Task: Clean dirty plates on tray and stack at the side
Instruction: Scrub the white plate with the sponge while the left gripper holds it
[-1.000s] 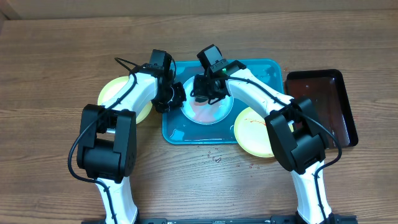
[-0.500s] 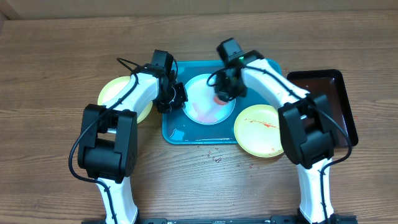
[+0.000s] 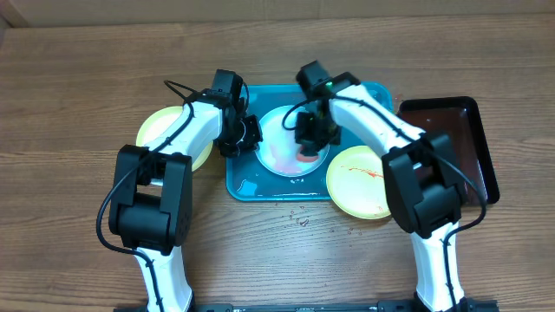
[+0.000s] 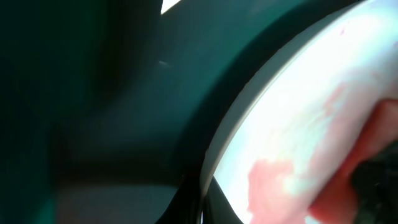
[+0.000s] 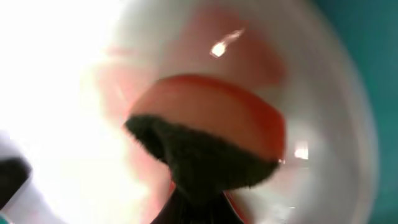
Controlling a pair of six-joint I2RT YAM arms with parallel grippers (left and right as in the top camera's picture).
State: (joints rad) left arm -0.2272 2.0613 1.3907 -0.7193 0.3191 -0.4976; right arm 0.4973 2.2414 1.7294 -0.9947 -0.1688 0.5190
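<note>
From above, the white plate (image 3: pixel 279 139) sits in the middle of the tray (image 3: pixel 260 186). The left gripper (image 3: pixel 236 136) pinches its rim at nine o'clock. The right gripper (image 3: pixel 310 139) squeezes a sponge (image 3: pixel 308 156) on it between four and five o'clock.

Left wrist: the wet rim looks light, stiff and slippery. The fingers are too blurry to see.

Right wrist: the sponge hides the fingers.

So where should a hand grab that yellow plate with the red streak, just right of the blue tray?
Probably its rim. The yellow plate lies face up on the table, so only the raised edge offers a pinch. Coming from the near side, toward the robot's base, looks best: that edge borders bare wood, while the far-left edge meets the tray.
</note>
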